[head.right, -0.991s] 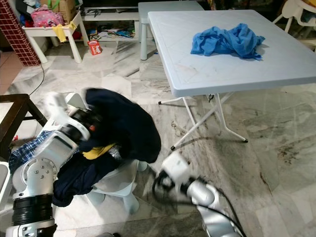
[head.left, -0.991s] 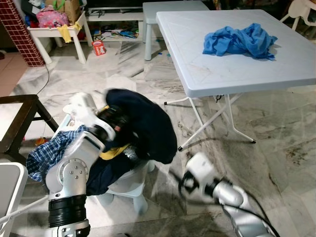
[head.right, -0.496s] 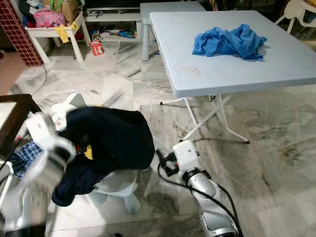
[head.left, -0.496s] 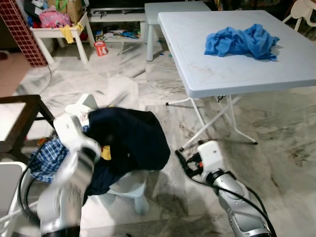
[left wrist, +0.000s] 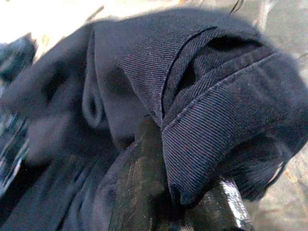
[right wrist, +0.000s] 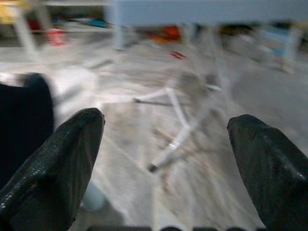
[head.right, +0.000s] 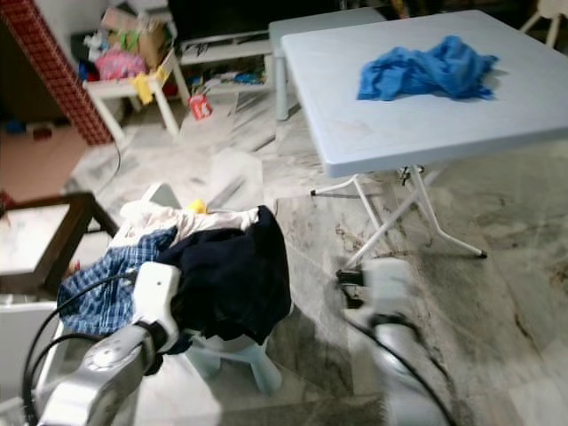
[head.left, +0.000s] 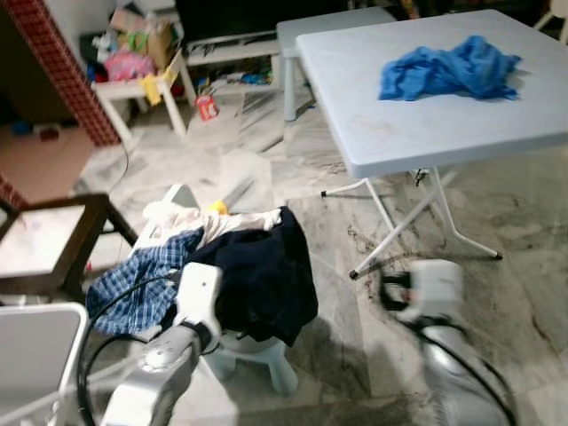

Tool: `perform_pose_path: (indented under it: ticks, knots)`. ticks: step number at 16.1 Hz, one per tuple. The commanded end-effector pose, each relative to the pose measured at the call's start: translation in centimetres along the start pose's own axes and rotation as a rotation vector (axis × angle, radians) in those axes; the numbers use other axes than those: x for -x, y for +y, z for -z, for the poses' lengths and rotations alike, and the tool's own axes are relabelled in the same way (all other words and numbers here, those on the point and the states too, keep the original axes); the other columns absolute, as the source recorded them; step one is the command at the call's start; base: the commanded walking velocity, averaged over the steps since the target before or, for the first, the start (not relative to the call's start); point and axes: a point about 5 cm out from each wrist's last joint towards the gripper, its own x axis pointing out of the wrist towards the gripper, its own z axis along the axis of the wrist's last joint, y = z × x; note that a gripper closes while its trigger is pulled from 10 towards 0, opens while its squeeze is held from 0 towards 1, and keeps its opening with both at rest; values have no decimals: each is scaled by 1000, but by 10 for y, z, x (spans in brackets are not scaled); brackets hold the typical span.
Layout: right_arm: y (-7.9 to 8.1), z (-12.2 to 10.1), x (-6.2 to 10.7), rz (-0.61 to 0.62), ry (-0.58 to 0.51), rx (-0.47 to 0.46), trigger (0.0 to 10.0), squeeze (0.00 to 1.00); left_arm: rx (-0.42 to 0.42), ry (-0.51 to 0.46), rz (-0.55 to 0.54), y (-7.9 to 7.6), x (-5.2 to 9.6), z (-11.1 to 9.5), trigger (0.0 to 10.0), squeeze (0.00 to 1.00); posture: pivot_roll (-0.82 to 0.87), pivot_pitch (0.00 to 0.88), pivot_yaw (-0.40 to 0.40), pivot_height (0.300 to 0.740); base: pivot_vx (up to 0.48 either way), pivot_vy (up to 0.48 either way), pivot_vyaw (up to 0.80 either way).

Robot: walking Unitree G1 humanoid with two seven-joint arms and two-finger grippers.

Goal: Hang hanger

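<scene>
A navy corduroy garment [head.left: 262, 275] lies draped over a pile of clothes on a small white stool [head.left: 266, 359]. My left arm [head.left: 197, 302] reaches into the pile from the near side. In the left wrist view, my left gripper [left wrist: 180, 202] is shut on a fold of the navy garment [left wrist: 202, 96], and the cloth hangs over both black fingers. My right gripper [head.right: 351, 282] is blurred, low over the floor to the right of the stool. Its fingers [right wrist: 53, 163] are spread wide with nothing between them.
A blue plaid shirt [head.left: 133, 284] and a white garment [head.left: 191, 217] share the pile. Ahead on the right, the folding table [head.left: 426, 124] carries a blue cloth [head.left: 448, 69]. A dark wooden table [head.left: 53, 248] and a white bin [head.left: 31, 346] stand on the left.
My left arm has brought the navy garment down from its raised position onto the pile. The right arm has swung rightwards and is blurred. The camera has shifted too.
</scene>
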Motion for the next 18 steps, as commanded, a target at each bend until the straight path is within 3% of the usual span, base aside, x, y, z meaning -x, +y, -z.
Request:
perform_pose_path:
  ticks: [1, 4, 7, 10, 18]
  knots:
    - [-2, 0, 5, 15, 8, -18, 10000, 0, -11, -22, 6, -2, -3, -2, 10000, 0, -183, 38, 151, 740, 0, 0, -800]
    - [-2, -5, 4, 5, -12, 12, 10000, 0, 24, -41, 4, -3, -6, 2, 10000, 0, -197, 33, 140, 740, 0, 0, -800]
    - [6, -15, -10, -38, -34, 31, 10000, 0, 8, -106, -19, 3, -18, -3, 10000, 0, -186, 0, 98, 740, 0, 0, -800]
    - [8, -24, -21, -58, -48, 43, 10000, 0, 47, -134, -40, 8, -31, -8, 10000, 0, -191, 0, 53, 740, 165, 0, -400]
    - [25, -16, -22, -88, -38, 19, 10000, 0, 57, -128, -25, 4, -37, 3, 10000, 0, -193, 0, 118, 740, 314, 0, -676]
